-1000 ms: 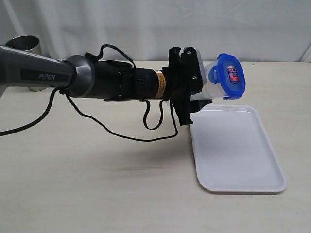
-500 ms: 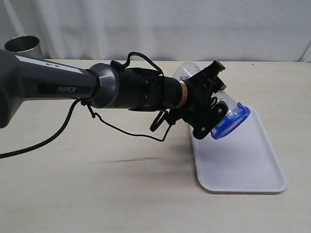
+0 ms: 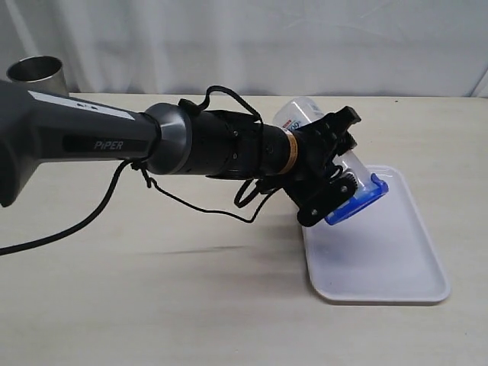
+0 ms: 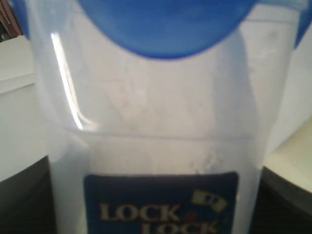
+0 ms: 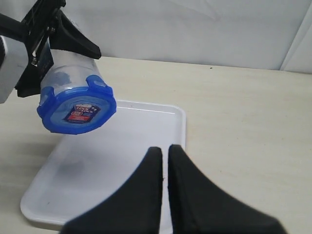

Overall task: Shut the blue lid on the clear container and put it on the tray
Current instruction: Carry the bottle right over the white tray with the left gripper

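The left fingers point(image 3: 324, 202) are clamped across the body of the clear container point(image 3: 353, 164), one on either side of its wall, spread as wide as the tumbler. Gripping mid-body leaves both ends free, which suits setting it down. In the left wrist view the LOCK & LOCK label point(image 4: 161, 204) shows at the bottom edge of the frame, with the blue lid point(image 4: 165, 29) beyond it.

The lid sits on the container's mouth, and in the right wrist view its tabs look folded down, so I judge the closing step done and the placing step in hand.

The container hangs tilted, base up towards the far edge of the worktop point(image 3: 152, 305) and lid end lowest. It is over the far left corner of the tray point(image 3: 381, 263). It appears clear of the tray floor, with a faint shadow beneath. Set down at this tilt it would land on the lid's rim, so it probably needs levelling first.

The right fingers point(image 5: 146, 195) are pressed together and empty, parked just off the tray's edge, apparently out of the way.

A steel cup point(image 3: 34, 70) stands at the worktop's far left corner, well apart.
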`<state>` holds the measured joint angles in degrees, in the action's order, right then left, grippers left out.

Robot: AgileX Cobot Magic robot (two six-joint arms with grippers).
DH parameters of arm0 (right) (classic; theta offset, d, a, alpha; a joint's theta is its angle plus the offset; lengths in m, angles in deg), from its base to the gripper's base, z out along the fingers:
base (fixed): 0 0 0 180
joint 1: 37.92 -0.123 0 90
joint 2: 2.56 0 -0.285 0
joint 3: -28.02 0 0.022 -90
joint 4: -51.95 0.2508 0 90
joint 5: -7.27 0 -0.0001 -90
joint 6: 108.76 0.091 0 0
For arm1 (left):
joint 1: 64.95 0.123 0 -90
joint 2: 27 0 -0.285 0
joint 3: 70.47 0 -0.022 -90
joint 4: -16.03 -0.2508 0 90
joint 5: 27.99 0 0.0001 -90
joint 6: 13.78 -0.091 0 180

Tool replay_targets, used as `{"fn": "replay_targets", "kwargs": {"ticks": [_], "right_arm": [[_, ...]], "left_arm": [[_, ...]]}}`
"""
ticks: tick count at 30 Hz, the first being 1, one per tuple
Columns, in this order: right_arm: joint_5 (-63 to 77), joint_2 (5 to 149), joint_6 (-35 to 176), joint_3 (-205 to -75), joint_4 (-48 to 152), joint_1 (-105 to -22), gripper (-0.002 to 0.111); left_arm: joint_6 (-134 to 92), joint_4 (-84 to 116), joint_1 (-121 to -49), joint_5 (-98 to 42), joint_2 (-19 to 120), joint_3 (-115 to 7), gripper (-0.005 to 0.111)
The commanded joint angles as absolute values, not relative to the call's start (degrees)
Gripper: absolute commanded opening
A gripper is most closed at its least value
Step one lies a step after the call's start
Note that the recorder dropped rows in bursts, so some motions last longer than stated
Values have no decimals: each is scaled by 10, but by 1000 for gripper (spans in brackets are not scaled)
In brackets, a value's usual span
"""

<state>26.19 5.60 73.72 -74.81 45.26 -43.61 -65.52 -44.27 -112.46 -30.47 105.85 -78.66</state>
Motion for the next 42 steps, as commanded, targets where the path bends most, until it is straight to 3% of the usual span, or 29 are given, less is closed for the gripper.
{"fn": "replay_targets", "kwargs": {"ticks": [1, 15, 26, 38, 42], "right_arm": [[261, 52, 734, -748, 453, -433, 4], [261, 52, 734, -748, 453, -433, 4], [261, 52, 734, -748, 453, -433, 4], [256, 52, 734, -748, 453, -433, 4], [256, 52, 734, -748, 453, -434, 4]], "left_arm": [[-711, -434, -1139, -304, 1051, -793, 0], [-767, -437, -1157, -140, 1050, -840, 0], [-764, -434, -1179, -97, 1050, -840, 0], [-732, -430, -1190, -101, 1050, -840, 0], [-537, -417, -1183, -173, 1050, -840, 0]]}}
